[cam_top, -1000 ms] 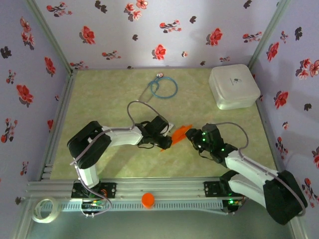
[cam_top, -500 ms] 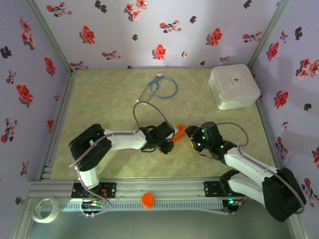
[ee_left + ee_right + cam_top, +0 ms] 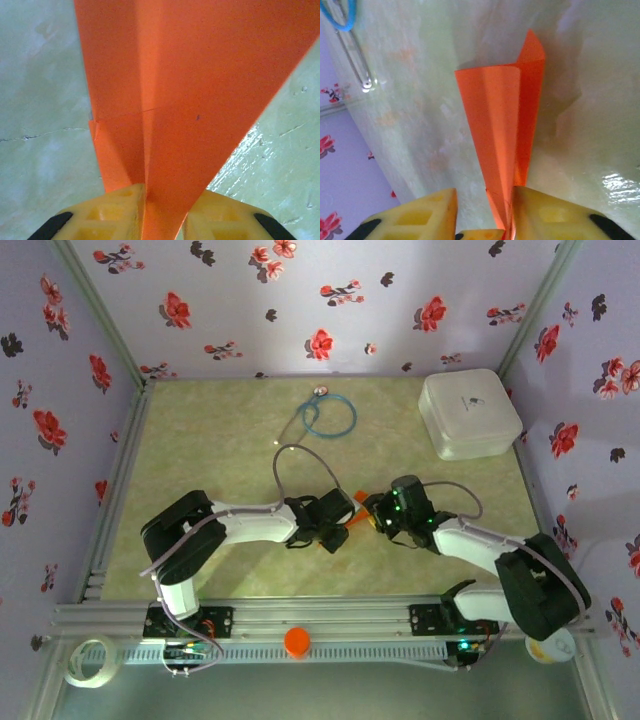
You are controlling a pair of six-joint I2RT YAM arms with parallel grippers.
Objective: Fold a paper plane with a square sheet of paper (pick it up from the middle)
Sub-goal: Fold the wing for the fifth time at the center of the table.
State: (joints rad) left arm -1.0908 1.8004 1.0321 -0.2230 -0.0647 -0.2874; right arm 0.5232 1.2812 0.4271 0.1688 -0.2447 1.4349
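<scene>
The left claw was opening around the folded orange paper over the counter, at middle frame in the overhead view. The right claw had swung in closer and narrowed around the paper's thin end; whether it pinched, I could not tell. Likely a crease was being pressed. The white box, upper right, sat shut, its contents hidden.
</scene>
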